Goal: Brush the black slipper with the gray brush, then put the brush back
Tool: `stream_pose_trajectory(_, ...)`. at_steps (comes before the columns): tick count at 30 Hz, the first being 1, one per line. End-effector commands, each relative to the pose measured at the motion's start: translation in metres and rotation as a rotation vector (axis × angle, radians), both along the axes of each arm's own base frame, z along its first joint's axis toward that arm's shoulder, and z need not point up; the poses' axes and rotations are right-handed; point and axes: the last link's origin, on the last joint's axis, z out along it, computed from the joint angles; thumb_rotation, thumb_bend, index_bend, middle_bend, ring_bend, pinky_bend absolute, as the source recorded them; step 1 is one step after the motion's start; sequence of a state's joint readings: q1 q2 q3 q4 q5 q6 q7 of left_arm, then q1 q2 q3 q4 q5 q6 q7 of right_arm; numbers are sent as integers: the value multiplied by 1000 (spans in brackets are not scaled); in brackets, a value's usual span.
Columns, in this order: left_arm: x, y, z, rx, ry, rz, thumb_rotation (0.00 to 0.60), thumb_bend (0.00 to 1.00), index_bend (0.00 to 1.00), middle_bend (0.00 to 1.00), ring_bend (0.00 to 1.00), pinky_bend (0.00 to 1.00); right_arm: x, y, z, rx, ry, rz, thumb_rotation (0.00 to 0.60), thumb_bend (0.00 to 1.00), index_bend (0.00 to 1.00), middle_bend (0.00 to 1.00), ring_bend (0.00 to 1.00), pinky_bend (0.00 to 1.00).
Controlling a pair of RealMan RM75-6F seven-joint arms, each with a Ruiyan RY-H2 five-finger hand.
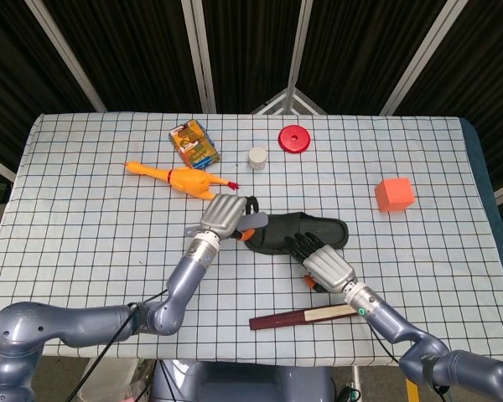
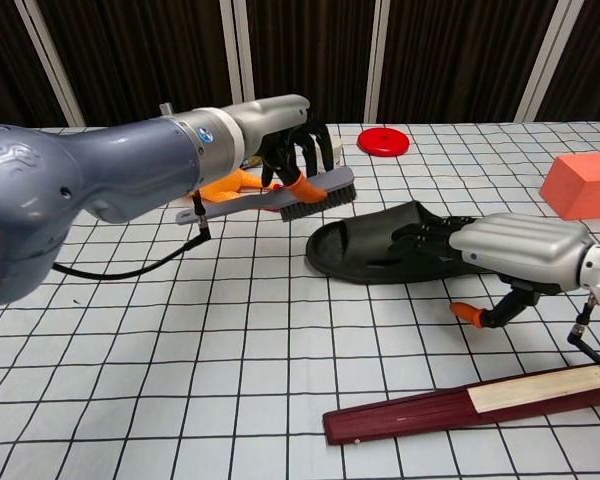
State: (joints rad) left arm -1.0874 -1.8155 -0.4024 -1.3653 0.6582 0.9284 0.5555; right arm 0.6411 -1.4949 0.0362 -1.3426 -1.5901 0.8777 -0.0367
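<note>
The black slipper (image 2: 400, 245) lies flat near the middle of the table with the right hand (image 2: 515, 245) resting on its middle, fingers laid on the strap to steady it. The left hand (image 2: 285, 140) clamps the gray brush (image 2: 280, 200) just above the toe end, bristles down and apparently not touching, so brushing and returning both remain.

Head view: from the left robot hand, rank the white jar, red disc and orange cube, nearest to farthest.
From the left robot hand, holding the gray brush:
1. White jar, just beyond it.
2. Red disc, farther back.
3. Orange cube, far off on the robot's right side.
</note>
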Motion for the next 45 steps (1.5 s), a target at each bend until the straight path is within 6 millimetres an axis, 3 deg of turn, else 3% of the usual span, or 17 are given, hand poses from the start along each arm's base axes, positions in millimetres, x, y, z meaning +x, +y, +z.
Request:
stream_pose_trajectory(1, 5, -1, -12, -22, -27, -1, 600, 530, 578, 631, 511, 597, 1, 1, 0, 0, 1, 5, 600, 554, 0, 0, 0, 36)
stream_pose_trajectory(11, 25, -4, -31, -34, -45, -24, 600, 528, 578, 630, 510, 596, 6, 8, 2, 1, 12, 29, 600, 555, 0, 0, 0, 36)
stream_pose_trajectory(24, 32, -4, -51, -46, -35, -1, 600, 529, 578, 630, 510, 596, 7, 11, 1, 6, 21, 36, 600, 555, 0, 0, 0, 36)
stream_pose_trajectory(45, 13, -7, -27, -13, 176, 54, 600, 527, 577, 630, 509, 595, 8, 13, -1, 11, 21, 43, 600, 555, 0, 0, 0, 36)
